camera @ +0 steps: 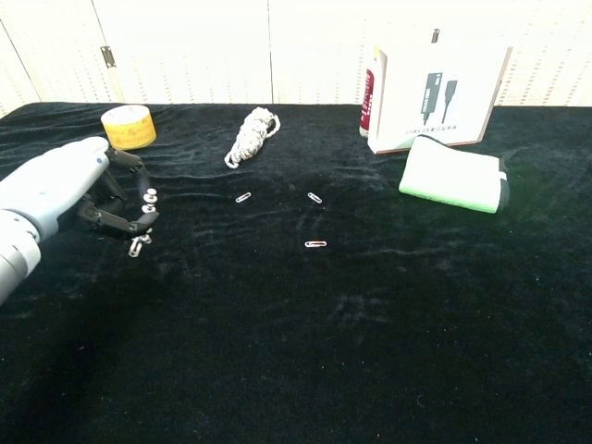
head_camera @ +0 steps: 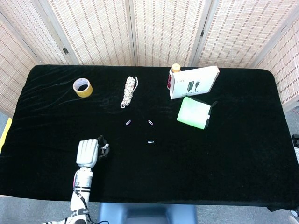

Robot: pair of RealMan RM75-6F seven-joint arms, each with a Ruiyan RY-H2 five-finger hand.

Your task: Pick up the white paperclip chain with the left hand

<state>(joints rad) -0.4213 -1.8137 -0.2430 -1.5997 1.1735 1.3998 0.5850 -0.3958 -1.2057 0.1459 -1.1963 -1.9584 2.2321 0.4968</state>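
My left hand [head_camera: 88, 152] hovers over the black table near its front left. In the chest view the left hand [camera: 65, 190] shows at the left edge, fingers curled in. A short white paperclip chain [camera: 137, 245] dangles from the fingertips, pinched there and hanging just above the cloth. From the head view only a small pale bit of the chain [head_camera: 105, 147] shows beside the fingers. My right hand appears in neither view.
Three loose paperclips [head_camera: 150, 142] lie mid-table. A coiled white rope [head_camera: 129, 91] and a yellow tape roll [head_camera: 82, 87] sit further back. A white box [head_camera: 194, 81], a small bottle [head_camera: 174, 74] and a green pouch [head_camera: 194, 112] stand at the back right.
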